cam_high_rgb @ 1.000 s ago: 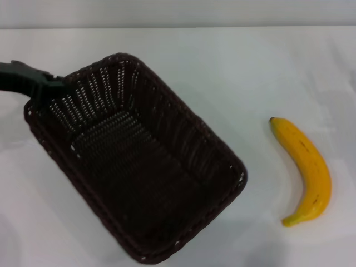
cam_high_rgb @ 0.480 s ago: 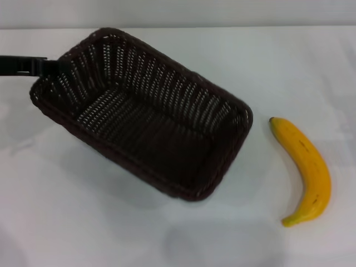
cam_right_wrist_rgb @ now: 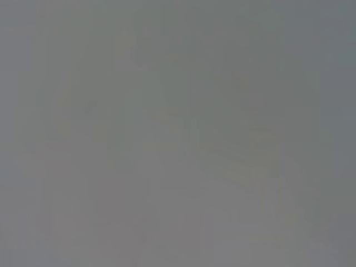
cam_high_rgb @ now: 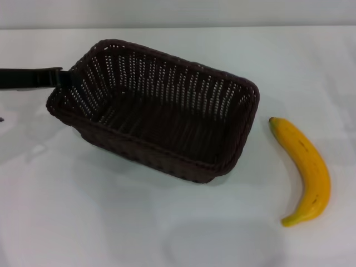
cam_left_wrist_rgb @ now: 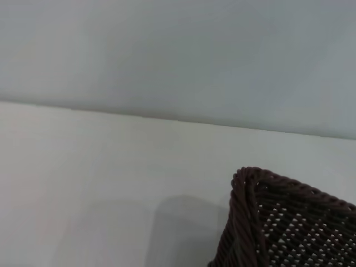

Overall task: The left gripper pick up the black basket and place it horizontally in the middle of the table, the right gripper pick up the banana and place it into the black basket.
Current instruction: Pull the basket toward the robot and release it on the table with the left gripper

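Note:
The black basket (cam_high_rgb: pixel 161 125) is a large dark woven basket in the middle of the white table (cam_high_rgb: pixel 83 222), lying nearly crosswise, its right end a little nearer me. My left gripper (cam_high_rgb: pixel 62 78) reaches in from the left and is shut on the rim at the middle of the basket's left end. The left wrist view shows only a corner of the basket (cam_left_wrist_rgb: pixel 289 222) over the table. The yellow banana (cam_high_rgb: pixel 305 167) lies on the table to the right of the basket, apart from it. My right gripper is out of view; its wrist view shows only plain grey.
The table's far edge (cam_high_rgb: pixel 178 28) meets a pale wall behind the basket. A bare strip of tabletop separates the basket's right end from the banana.
The left gripper has swung the basket counter-clockwise, from a steep diagonal to nearly crosswise, and its near end has moved away from the front edge. The banana has not moved.

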